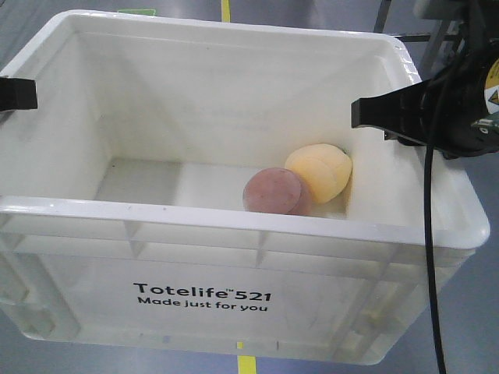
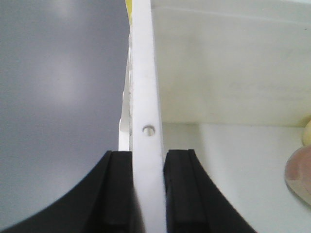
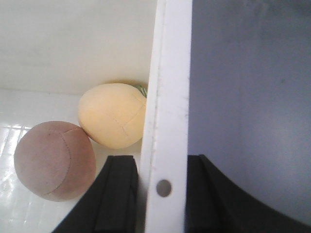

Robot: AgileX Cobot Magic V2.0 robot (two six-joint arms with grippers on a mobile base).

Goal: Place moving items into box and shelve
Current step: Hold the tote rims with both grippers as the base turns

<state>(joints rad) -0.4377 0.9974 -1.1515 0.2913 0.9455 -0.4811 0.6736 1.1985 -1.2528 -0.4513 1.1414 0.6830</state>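
Observation:
The white box (image 1: 234, 226), printed "Totelife 521", fills the front view. Inside, near its right wall, a pale yellow-orange moving item (image 1: 320, 173) touches a brownish-pink one (image 1: 273, 192). My left gripper (image 1: 17, 93) is shut on the box's left wall. In the left wrist view, that rim (image 2: 146, 73) runs between the left gripper's (image 2: 148, 194) black pads. My right gripper (image 1: 382, 113) is shut on the right wall. The right wrist view shows the rim (image 3: 170, 73) clamped in the right gripper (image 3: 163, 194), with the yellow item (image 3: 112, 114) and the pink item (image 3: 53, 160) just inside.
Grey floor with a yellow line (image 1: 246, 364) lies under and around the box. A black cable (image 1: 430, 234) hangs from the right arm across the box's right corner. Metal frame legs (image 1: 437, 31) stand at the upper right.

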